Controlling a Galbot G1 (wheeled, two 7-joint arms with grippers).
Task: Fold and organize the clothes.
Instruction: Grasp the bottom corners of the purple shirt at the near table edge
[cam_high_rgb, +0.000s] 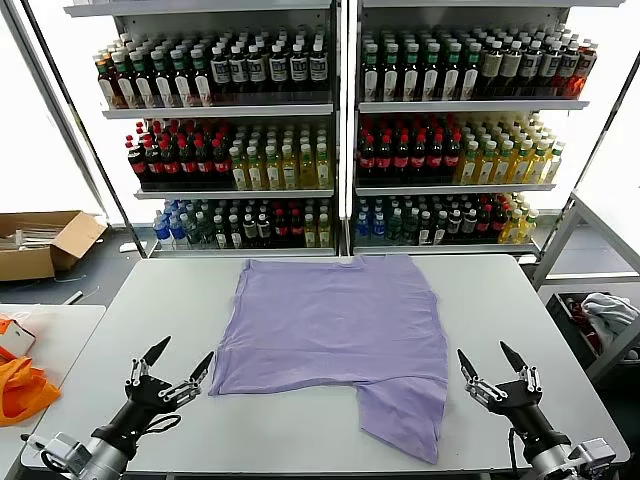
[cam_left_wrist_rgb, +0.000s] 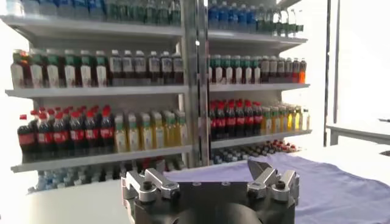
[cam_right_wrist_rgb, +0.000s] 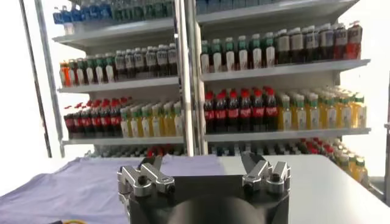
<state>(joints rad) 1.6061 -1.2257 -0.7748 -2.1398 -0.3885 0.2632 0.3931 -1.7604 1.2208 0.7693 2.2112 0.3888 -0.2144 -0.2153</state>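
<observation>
A light lavender-purple short-sleeved cotton T-shirt (cam_high_rgb: 338, 338) lay spread flat on a pale grey table (cam_high_rgb: 500, 290), collar toward the far edge, with one corner hanging lower toward the near right. No print showed on the upward side.

The left gripper (cam_high_rgb: 176, 369) hovered over the near left of the table, its two black fingers spread wide, holding nothing; the shirt's near left corner lay just beside its right-hand fingertip. The right gripper (cam_high_rgb: 490, 369) hovered at the near right, fingers likewise spread and empty, with the shirt's lower flap near, to its left.

Beyond both grippers, past the shirt, stood two tall white shelf units (cam_high_rgb: 340, 105) filled with rows of bottled drinks (cam_high_rgb: 400, 150) in red, yellow, green and dark colours.

Far to the left of the left gripper, an open brown cardboard box (cam_high_rgb: 45, 242) sat on the floor with pale flat items inside. Nearer, on a lower side table (cam_high_rgb: 60, 330), lay bright orange fabric (cam_high_rgb: 22, 388). To the right of the right gripper, a dark bin (cam_high_rgb: 562, 318) held a white-and-red cloth bundle (cam_high_rgb: 605, 315).
</observation>
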